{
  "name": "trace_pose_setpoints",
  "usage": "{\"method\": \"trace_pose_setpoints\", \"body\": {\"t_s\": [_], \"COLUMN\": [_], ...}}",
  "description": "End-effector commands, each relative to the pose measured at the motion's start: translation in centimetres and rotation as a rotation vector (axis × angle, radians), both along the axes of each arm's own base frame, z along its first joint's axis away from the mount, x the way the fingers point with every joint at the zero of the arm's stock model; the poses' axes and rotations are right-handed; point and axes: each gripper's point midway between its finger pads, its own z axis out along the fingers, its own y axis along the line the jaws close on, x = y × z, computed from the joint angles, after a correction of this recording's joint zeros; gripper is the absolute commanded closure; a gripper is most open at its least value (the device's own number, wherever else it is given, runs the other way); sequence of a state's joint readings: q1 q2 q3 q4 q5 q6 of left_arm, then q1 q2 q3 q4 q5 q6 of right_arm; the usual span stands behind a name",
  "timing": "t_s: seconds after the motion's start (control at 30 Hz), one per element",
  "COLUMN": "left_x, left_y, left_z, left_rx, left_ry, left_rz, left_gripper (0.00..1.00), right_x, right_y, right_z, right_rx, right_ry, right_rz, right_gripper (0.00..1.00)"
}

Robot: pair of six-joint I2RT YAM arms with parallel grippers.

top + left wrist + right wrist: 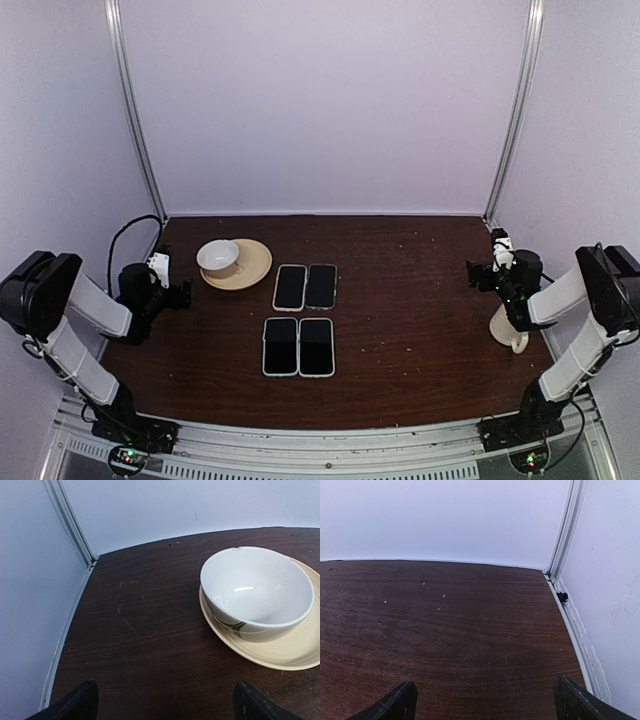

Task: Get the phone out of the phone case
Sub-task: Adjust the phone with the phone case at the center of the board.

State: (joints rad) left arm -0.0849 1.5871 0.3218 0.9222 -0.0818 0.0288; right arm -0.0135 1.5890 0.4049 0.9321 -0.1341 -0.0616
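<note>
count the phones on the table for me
4, in a two-by-two block in the middle of the table: back left phone, back right phone, front left phone, front right phone. Neither wrist view shows any, and nothing appears to hide more.

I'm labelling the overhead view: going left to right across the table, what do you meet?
From the left: left gripper → bowl on its plate → four phones in a block → right gripper.

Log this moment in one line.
stage: not started | left end effector: open, facing bowl on plate | right end effector: open, empty | phones: four, mid-table, untouched
</note>
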Motion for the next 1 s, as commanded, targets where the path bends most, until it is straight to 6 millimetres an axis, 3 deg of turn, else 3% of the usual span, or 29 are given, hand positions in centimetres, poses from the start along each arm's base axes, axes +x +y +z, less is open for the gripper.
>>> {"method": "trace_pose_setpoints", "body": {"t_s": [0.0, 0.13, 0.37, 0.5, 0.67, 0.77, 0.97], "left_x": [0.2, 0.3, 0.4, 0.1, -0.8, -1.3, -4.4], "left_y": [0.2, 0.3, 1.3, 3.3, 4.3, 4.1, 4.4], "left_z": [1.3, 1.3, 1.3, 3.6, 5.8, 6.8, 6.2], "left_rx": [0.004, 0.005, -0.005, -0.029, -0.113, -0.182, -0.285], "left_ry": [-0.044, -0.042, -0.038, -0.035, 0.033, 0.091, 0.331], "left_rz": [0.001, 0.002, 0.054, 0.187, 0.291, 0.316, 0.447], "left_gripper": [0.03, 0.02, 0.03, 0.02, 0.02, 0.03, 0.07], "right_x": [-0.2, -0.1, -0.2, -0.3, -0.3, -0.4, -0.6], "right_y": [-0.3, -1.1, -0.1, -0.3, -0.2, 0.0, -0.1], "right_z": [0.9, 0.9, 1.2, 2.2, 2.9, 4.8, 9.6], "right_rx": [-0.003, 0.0, -0.009, -0.008, -0.017, -0.024, 0.046], "right_ry": [-0.028, -0.023, -0.034, -0.03, 0.012, 0.011, 0.009], "right_rz": [-0.003, -0.054, 0.003, -0.011, -0.014, -0.011, -0.038], "right_gripper": [0.01, 0.01, 0.01, 0.01, 0.01, 0.01, 0.01]}}
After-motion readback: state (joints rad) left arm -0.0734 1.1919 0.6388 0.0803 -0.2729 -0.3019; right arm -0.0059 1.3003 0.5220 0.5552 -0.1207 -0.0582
